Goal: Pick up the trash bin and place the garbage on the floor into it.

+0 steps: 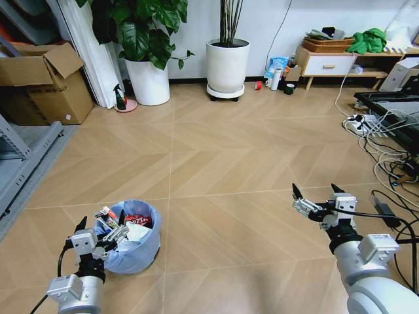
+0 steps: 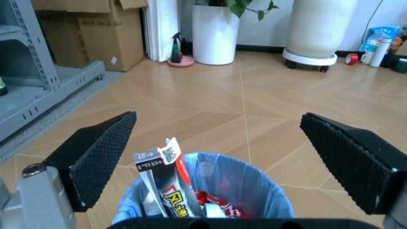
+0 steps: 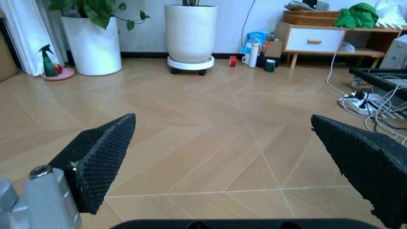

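The floor (image 1: pixel 222 163) is tan chevron wood. Near left sits the trash bin (image 1: pixel 134 252), small, round, crinkly light blue bag, stuffed with garbage (image 1: pixel 131 222): white and red wrappers. Left gripper (image 1: pixel 101 226) hangs over its near rim, fingers wide. Right gripper (image 1: pixel 317 191) at near right, fingers wide too, holding nothing.

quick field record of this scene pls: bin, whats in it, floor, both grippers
trash bin: standing on the floor, blue bag liner
garbage: wrappers and paper piled inside the bin, a printed wrapper sticking up above the rim
floor: no loose litter visible on the chevron boards
left gripper: open, at the bin's near rim, not gripping it
right gripper: open, empty, above bare floor to the bin's right
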Controlling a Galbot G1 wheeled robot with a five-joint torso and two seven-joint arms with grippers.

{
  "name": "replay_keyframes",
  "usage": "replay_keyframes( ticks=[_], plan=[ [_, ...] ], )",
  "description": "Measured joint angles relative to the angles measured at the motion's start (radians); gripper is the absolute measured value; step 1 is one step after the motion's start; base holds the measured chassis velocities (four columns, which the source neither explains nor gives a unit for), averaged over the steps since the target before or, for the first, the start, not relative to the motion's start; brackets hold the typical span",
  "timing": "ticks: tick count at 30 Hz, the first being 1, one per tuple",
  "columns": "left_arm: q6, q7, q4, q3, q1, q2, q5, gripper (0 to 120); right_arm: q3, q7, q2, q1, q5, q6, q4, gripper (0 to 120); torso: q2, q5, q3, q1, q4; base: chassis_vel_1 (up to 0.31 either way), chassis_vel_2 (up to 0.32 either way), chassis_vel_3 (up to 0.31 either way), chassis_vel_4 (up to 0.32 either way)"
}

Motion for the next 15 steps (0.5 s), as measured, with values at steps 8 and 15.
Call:
replay_keyframes(
  ticks=[8, 15],
  plan=[
    [0.001, 0.000, 0.000, 0.000, 0.000, 0.000, 0.000, 100, 0.000, 0.000, 0.000, 0.000, 0.000, 0.000, 0.000, 100, 0.000, 0.0000, 0.000, 0.000, 0.0000, 0.000, 0.000, 0.000, 0.000],
    [0.001, 0.000, 0.000, 0.000, 0.000, 0.000, 0.000, 100, 0.000, -0.001, 0.000, 0.000, 0.001, 0.000, 0.000, 100, 0.000, 0.0000, 0.000, 0.000, 0.0000, 0.000, 0.000, 0.000, 0.000]
  ],
)
